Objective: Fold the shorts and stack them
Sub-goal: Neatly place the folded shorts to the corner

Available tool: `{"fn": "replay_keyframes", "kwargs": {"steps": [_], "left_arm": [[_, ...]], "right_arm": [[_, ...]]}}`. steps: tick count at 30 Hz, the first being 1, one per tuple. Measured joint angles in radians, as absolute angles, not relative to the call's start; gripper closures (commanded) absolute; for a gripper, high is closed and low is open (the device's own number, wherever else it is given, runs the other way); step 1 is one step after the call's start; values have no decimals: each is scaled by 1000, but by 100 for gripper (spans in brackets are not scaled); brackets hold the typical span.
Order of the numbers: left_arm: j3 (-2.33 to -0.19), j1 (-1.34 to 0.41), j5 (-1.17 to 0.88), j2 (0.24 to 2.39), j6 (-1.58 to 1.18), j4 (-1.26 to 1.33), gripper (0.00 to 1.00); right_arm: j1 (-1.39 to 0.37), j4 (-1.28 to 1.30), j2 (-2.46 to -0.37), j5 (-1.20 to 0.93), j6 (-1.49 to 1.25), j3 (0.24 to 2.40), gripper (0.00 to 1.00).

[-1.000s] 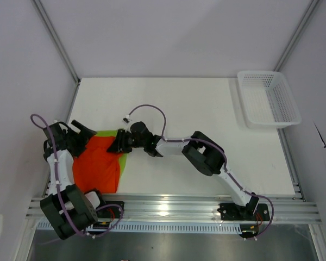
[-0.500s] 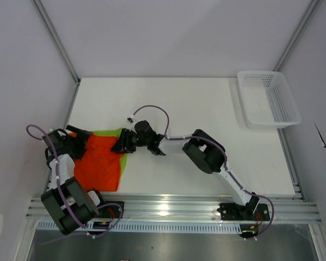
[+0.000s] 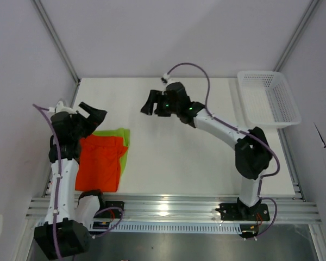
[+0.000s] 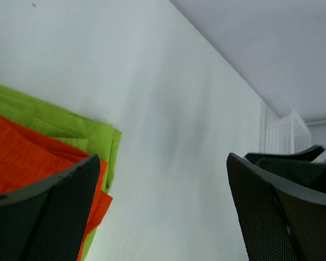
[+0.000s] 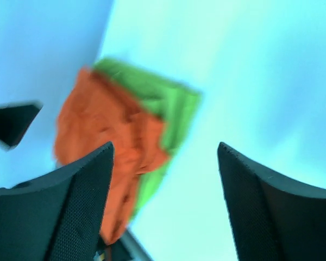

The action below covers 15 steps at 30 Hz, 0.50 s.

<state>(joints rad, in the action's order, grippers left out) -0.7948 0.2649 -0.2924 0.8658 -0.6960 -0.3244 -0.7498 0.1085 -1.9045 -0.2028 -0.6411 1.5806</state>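
Note:
The folded orange-red shorts lie on top of the lime green shorts at the table's left front; green shows along the far and right edges. My left gripper is open and empty, raised just beyond the stack's far left corner. My right gripper is open and empty, lifted over the table's middle back, well away from the stack. The left wrist view shows the orange shorts over the green ones. The right wrist view shows the blurred orange shorts over the green ones.
A white mesh basket stands at the back right corner; it also shows in the left wrist view. Metal rails run along the near edge. Walls close in on the left, back and right.
My right gripper let go of the stack's right edge and swung up and away to the middle back. My left gripper rose off the stack's left side. The stack now lies free.

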Motion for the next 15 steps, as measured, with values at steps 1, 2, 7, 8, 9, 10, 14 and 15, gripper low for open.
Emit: {"fn": "replay_keyframes", "kwargs": {"steps": [1, 2, 7, 8, 9, 10, 14, 15], "left_arm": [[-805, 204, -271, 872, -697, -326, 1], [-813, 143, -241, 883, -698, -327, 1], [-826, -146, -90, 939, -693, -315, 1], [-826, -204, -48, 946, -687, -313, 1], [-826, -251, -18, 951, -679, -309, 1], [-826, -305, 22, 953, -672, -305, 1], [-769, -436, 138, 925, -642, -228, 1], [-734, -453, 157, 904, -634, -201, 1]], "right_arm": [[-714, 141, -1866, -168, -610, 1565, 9], [-686, 167, -1832, -138, -589, 1545, 4], [-537, 259, -1612, 46, -472, 1349, 1], [-524, 253, -1565, 66, -452, 1296, 1], [-517, 253, -1525, 77, -438, 1251, 0], [-510, 249, -1471, 84, -422, 1194, 1], [-474, 203, -1254, 117, -371, 980, 1], [-465, 186, -1200, 130, -364, 929, 0]]}}
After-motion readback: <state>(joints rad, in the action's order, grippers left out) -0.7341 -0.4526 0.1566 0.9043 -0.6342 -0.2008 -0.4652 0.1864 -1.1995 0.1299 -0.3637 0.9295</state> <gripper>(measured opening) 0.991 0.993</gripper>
